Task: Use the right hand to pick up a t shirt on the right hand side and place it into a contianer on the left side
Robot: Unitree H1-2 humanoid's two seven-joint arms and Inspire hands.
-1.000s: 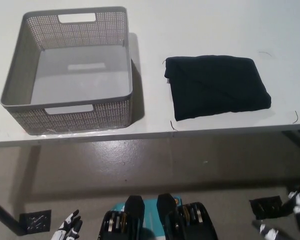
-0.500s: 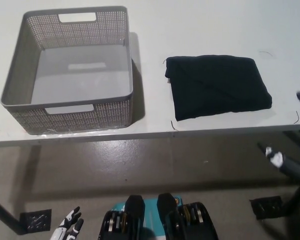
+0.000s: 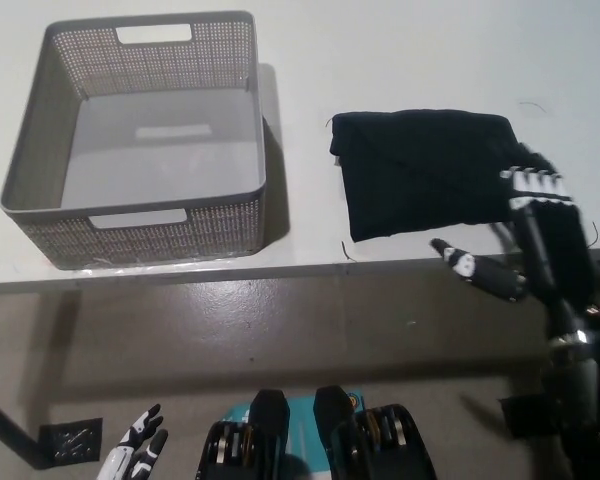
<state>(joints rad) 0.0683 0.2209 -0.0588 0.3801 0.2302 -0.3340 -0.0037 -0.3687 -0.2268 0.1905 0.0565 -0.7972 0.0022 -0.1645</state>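
T-shirt (image 3: 430, 185): black, folded to a flat rectangle, lying on the white table (image 3: 400, 60) at its R half, near front edge. Long axis runs roughly L–R across the table, slightly skewed; nearest corner points toward the table lip.

R hand (image 3: 525, 225): black, raised to table height at the shirt's R end. Fingers (image 3: 532, 180) are seen spread apart, tips over or just at the R edge of the cloth; thumb (image 3: 475, 268) is stuck out toward the robot's left, below the front edge of the shirt. Nothing is held. Contact w/ cloth can't be told from this view.

Key relation: the shirt lies to the left of the R palm and away from the robot, so the bulk of the fabric is off to the hand's inner side. A grasp is judged to need travel inward over the cloth before closing.

Container (image 3: 40, 140): grey perforated basket, nothing seen inside, on L half of table, well apart from shirt.

L hand (image 3: 130, 462): white, resting low at lower L, below table level, fingers apart.
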